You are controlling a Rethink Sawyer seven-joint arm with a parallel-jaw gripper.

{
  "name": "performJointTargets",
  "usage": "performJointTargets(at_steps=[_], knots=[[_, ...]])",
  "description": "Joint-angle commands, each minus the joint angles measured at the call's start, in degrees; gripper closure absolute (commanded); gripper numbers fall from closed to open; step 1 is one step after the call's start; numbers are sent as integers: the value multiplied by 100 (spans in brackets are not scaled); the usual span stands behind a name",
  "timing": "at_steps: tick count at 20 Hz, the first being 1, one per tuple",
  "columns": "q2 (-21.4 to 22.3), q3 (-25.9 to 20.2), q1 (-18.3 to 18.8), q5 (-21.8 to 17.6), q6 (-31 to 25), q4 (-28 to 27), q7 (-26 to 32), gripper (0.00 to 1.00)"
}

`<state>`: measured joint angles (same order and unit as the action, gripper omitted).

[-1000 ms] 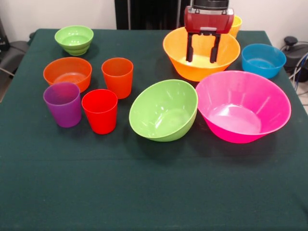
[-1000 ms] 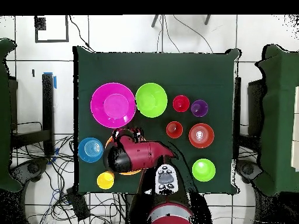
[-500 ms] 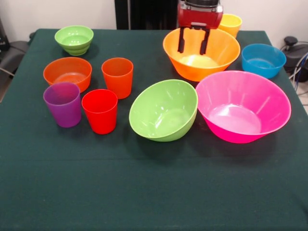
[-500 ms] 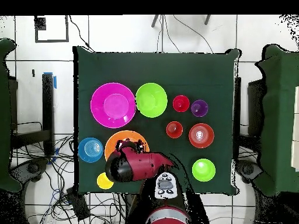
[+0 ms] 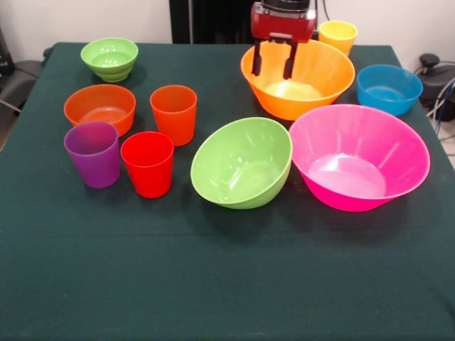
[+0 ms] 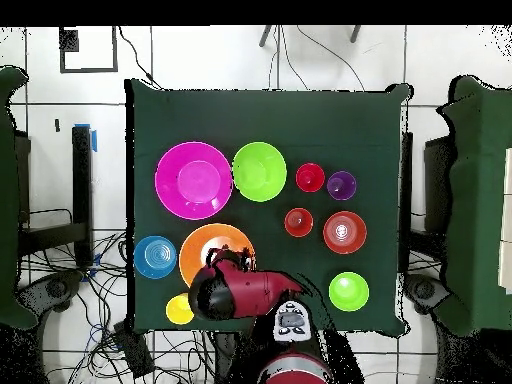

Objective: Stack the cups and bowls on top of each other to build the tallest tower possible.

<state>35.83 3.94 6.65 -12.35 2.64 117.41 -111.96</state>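
My gripper (image 5: 272,62) is open and empty, over the far left rim of the large yellow-orange bowl (image 5: 302,82); it also shows in the overhead view (image 6: 228,262). The large pink bowl (image 5: 359,156) and the tilted medium light green bowl (image 5: 242,162) sit in front of it. The small blue bowl (image 5: 389,89) and yellow cup (image 5: 338,34) are at the right. The small green bowl (image 5: 109,58), small orange bowl (image 5: 99,108), orange cup (image 5: 173,114), purple cup (image 5: 92,153) and red cup (image 5: 148,163) stand at the left. Nothing is nested.
The dark green table (image 5: 213,284) has open cloth along its near side. Cables (image 5: 437,78) lie off the table's right edge.
My gripper has drawn back from over the middle of the yellow-orange bowl toward the robot's side and leftward in the front view, still open. The bowls and cups have not moved.
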Motion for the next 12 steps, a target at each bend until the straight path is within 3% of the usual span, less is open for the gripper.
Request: performJointTargets(at_steps=[1,5,12], knots=[[304,-332,247,-90,-160,284,-689,0],[709,-461,352,-43,-483,470,-621,0],[996,-546,301,26,-539,627,-659,0]])
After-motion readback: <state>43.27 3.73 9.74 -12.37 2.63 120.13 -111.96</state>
